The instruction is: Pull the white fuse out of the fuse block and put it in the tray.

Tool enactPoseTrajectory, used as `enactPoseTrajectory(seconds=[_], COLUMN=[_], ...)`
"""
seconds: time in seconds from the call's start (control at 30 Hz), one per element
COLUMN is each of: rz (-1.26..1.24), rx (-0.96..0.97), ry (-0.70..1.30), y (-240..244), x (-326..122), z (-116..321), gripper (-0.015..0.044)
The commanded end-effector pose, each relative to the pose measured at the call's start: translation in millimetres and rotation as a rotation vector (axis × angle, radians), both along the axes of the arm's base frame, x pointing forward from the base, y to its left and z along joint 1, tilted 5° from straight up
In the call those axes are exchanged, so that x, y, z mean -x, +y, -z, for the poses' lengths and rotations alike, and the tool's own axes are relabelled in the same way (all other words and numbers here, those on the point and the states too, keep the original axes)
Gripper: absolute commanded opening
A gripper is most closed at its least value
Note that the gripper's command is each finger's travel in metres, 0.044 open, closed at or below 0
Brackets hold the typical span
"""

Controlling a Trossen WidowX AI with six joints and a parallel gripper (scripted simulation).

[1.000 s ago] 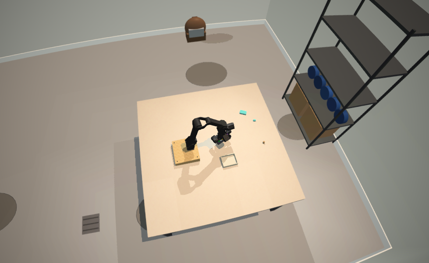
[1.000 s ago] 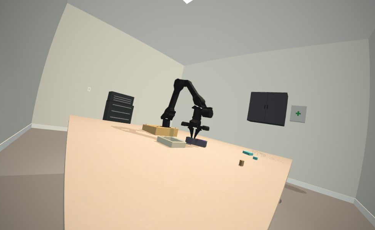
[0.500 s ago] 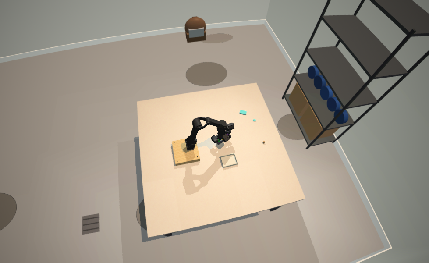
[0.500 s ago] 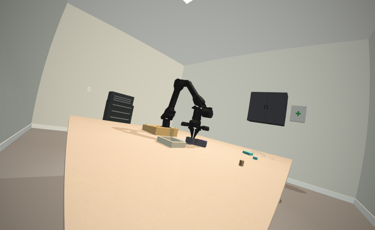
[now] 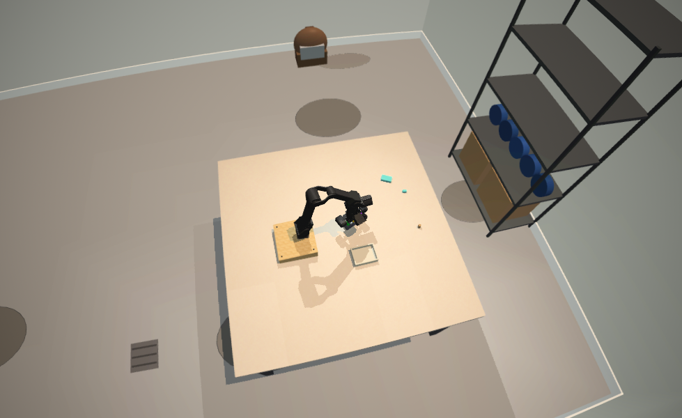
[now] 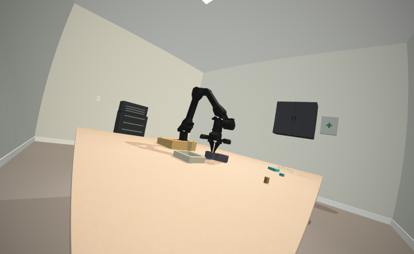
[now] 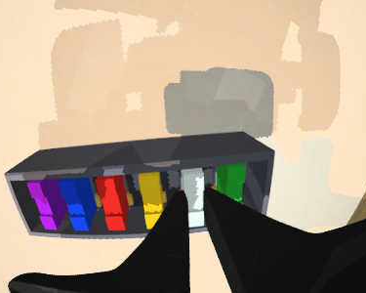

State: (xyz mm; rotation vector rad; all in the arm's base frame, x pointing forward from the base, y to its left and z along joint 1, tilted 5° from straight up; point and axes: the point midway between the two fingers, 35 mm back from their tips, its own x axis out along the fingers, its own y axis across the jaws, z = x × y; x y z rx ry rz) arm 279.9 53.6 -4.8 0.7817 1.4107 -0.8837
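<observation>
The pale wooden surface (image 5: 363,306) carries the arm's wooden base plate (image 5: 294,242), a shallow tray (image 5: 363,255), the dark fuse block (image 6: 216,156) beside it, two teal blocks (image 5: 386,178) and a small brown cube (image 6: 266,179).
</observation>
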Motion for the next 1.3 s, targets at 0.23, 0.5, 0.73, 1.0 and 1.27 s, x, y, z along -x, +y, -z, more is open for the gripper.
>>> enactPoseTrajectory(seconds=[0.23,0.5,0.73,1.0,1.27], rz=[-0.001,-0.001,-0.001,-0.002,-0.002], rx=[0.0,0.0,0.001,0.001,0.001], ry=[-0.001,-0.001,-0.001,-0.001,-0.001], y=[0.5,0.7,0.9,1.0,1.2], x=[-1.2,-1.5,-1.7,-1.8,-2.0], z=[-5.8,-9.6,-13.0,-16.9,-20.9], gripper=[0.0,0.0,0.0,0.0,0.0])
